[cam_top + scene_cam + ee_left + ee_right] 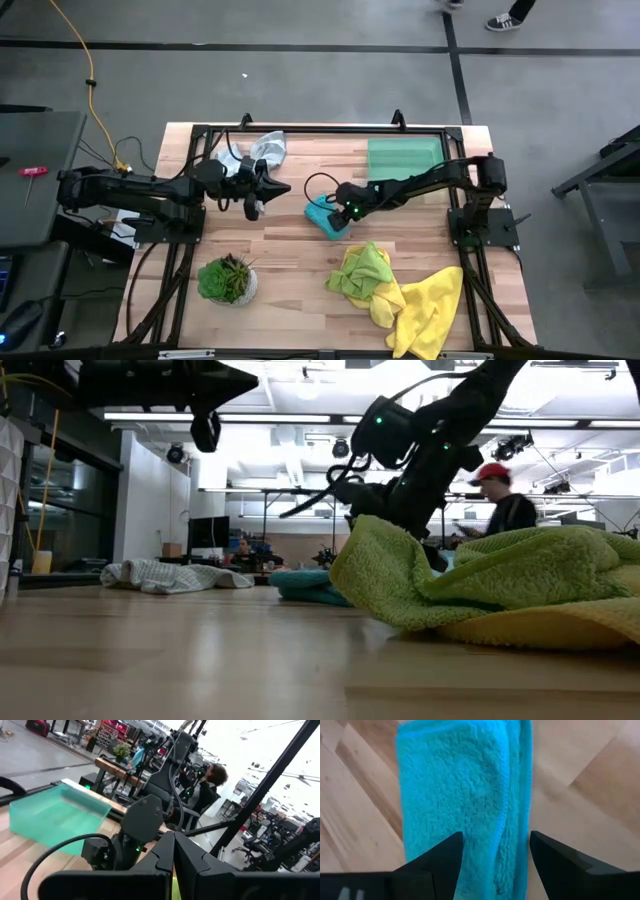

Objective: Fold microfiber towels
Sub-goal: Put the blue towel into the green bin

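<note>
We have the right gripper (495,857) low over the folded teal towel (465,795) near the table's middle, jaws spread to either side of the cloth's right edge and not pinching it; the left gripper (262,190) hangs closed and empty well above the level of the grey-white towel (262,148) at the far edge. If we close now, we may catch only the top layer and pull the fold apart; lifting on a loose edge could drag the towel askew. The lime green towel (362,268) and yellow towel (428,310) lie crumpled and overlapping near the front edge, not yet folded. The green tray (404,158) appears to hold nothing; the plant (228,278) sits well apart.
</note>
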